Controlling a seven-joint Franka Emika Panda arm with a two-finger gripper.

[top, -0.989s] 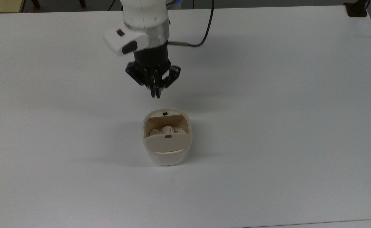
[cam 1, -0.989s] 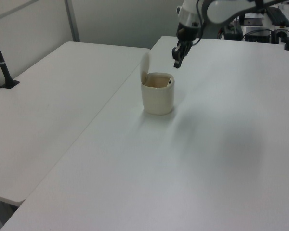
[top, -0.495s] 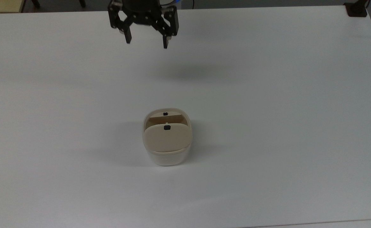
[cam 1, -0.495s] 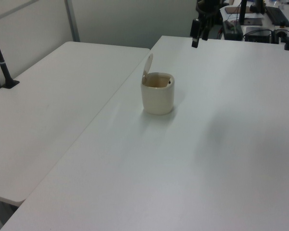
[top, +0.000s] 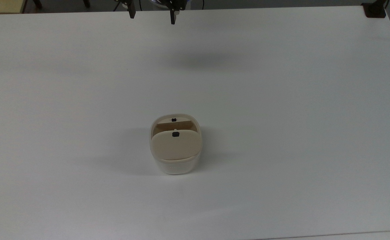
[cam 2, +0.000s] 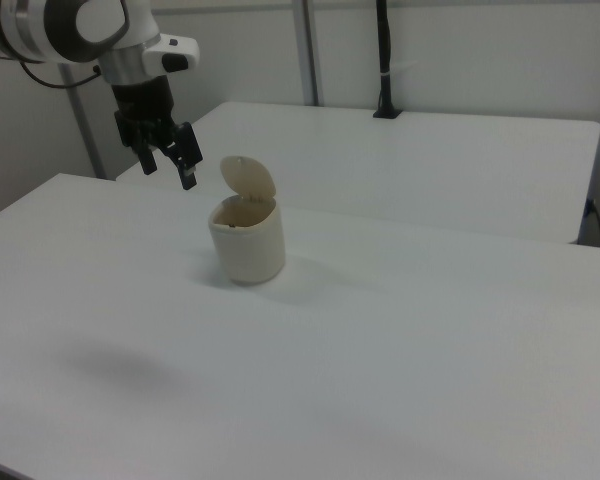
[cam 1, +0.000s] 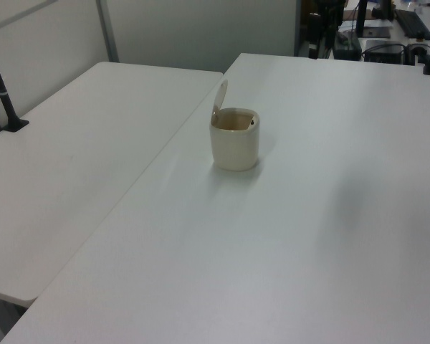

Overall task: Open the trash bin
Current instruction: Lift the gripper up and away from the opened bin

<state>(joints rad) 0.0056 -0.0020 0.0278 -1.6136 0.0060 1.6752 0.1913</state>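
The trash bin (top: 175, 168) stands mid-table with its cream-white body upright. Its beige lid (top: 176, 146) is raised on its hinge, and a small black button (top: 175, 134) shows at the lid's free edge. In the right view the lid (cam 2: 248, 178) stands up above the bin (cam 2: 248, 245), and the rim is uncovered. The left view shows the bin (cam 1: 235, 140) with its lid (cam 1: 219, 97) upright at the left view's left. My gripper (top: 152, 15) hangs open and empty at the table's far edge, well away from the bin. In the right view the gripper (cam 2: 167, 168) is up and to the left of the bin.
The white table (top: 281, 100) spreads wide around the bin. A second white table (cam 1: 72, 158) adjoins it. A black post (cam 2: 383, 60) is clamped to that table's far edge, and a black clamp (top: 375, 10) sits at the top view's upper right corner.
My gripper has gone from shut just beside the bin to open, and has lifted and drawn back to the table's far edge. The raised lid leans a little more over the opening.
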